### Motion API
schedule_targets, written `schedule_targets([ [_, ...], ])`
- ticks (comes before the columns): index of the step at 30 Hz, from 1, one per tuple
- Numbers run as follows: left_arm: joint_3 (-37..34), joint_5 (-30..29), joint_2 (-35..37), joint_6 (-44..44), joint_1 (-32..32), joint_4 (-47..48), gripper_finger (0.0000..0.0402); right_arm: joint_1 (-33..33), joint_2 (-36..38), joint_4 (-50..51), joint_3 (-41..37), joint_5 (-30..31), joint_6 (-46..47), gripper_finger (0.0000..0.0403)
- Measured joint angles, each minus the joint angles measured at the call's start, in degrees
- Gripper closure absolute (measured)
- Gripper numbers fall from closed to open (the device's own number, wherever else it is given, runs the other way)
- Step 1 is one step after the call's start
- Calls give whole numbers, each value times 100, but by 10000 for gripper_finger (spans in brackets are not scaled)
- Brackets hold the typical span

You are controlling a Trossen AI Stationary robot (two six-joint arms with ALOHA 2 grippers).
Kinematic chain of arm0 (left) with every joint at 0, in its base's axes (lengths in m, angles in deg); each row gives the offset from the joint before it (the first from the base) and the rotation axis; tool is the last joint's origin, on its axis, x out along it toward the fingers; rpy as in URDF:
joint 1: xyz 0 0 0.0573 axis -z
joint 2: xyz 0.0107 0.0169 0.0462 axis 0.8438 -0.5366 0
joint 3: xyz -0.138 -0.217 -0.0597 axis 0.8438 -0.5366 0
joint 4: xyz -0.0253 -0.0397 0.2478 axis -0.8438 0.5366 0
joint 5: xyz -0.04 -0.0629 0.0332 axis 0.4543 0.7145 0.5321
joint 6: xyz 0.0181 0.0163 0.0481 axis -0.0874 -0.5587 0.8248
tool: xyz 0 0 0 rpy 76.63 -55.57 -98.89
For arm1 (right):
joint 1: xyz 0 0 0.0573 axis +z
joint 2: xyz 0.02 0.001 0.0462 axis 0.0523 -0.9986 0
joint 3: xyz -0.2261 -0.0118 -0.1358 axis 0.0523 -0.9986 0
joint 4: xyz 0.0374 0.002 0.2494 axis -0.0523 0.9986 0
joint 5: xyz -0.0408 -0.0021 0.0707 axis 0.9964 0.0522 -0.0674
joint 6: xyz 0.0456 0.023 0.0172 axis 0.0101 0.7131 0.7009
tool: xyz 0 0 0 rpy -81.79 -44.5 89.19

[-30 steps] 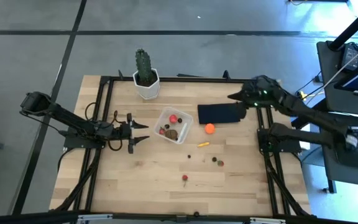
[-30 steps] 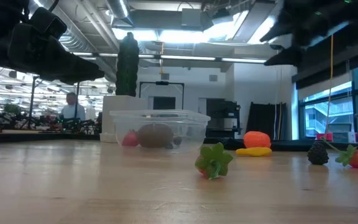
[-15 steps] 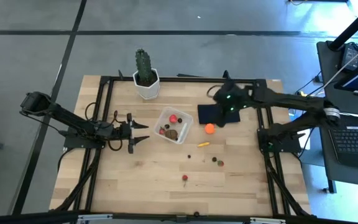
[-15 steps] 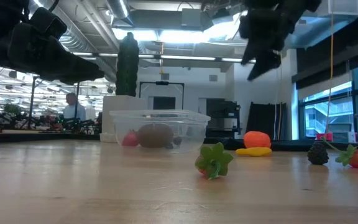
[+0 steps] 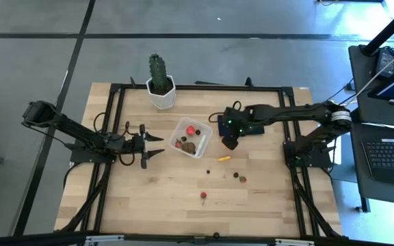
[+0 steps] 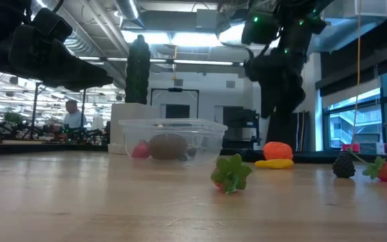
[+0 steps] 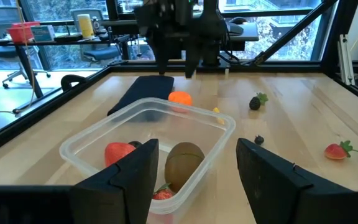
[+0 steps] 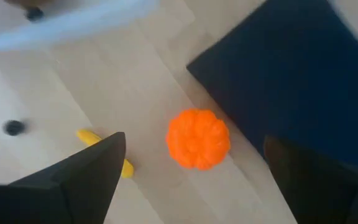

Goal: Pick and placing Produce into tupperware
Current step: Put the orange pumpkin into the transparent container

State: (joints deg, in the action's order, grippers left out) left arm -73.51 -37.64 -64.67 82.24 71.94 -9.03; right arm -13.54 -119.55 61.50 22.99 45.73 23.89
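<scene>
Right wrist view: open jaws astride orange ball.

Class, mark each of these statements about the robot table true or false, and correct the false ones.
1. The orange ball lies inside the tupperware. False: it lies on the table beside the navy rectangle.
2. The right tool is open above the orange ball. True.
3. The left tool grips a strawberry. False: it is open and empty, facing the tupperware.
4. The tupperware holds a brown lump. True.
</scene>
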Motion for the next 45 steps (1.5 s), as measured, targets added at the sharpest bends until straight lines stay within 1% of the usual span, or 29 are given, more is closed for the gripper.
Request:
schedule_targets([
  [10, 0, 0, -1, -33, 1, 2, 193, 63, -908, -12, -2, 4, 48, 22],
  [16, 0, 0, -2, -157, 0, 73, 193, 63, -1226, -261, -4, 7, 3, 22],
  [19, 0, 2, -2, -163, 0, 219, 193, 61, -1295, -286, -4, 7, 1, 22],
  [23, 0, 2, -2, -277, 1, 273, 193, 61, -1338, -75, -4, 7, -30, 22],
  [25, 0, 2, -2, -277, 2, 273, 193, 61, -1343, -70, -4, 7, -197, 22],
  [28, 0, 2, -2, -273, 2, 271, 193, 78, -1341, -173, -4, 7, -455, 22],
  [37, 0, 2, -2, -258, 2, 269, 193, 167, -1341, -343, -4, 7, -490, 22],
  [41, 0, 2, -2, -256, 2, 269, 193, 202, -1341, -353, -4, 7, -729, 22],
  [45, 0, 0, -2, -256, 2, 270, 193, 253, -1341, -355, -4, 7, -764, 22],
])
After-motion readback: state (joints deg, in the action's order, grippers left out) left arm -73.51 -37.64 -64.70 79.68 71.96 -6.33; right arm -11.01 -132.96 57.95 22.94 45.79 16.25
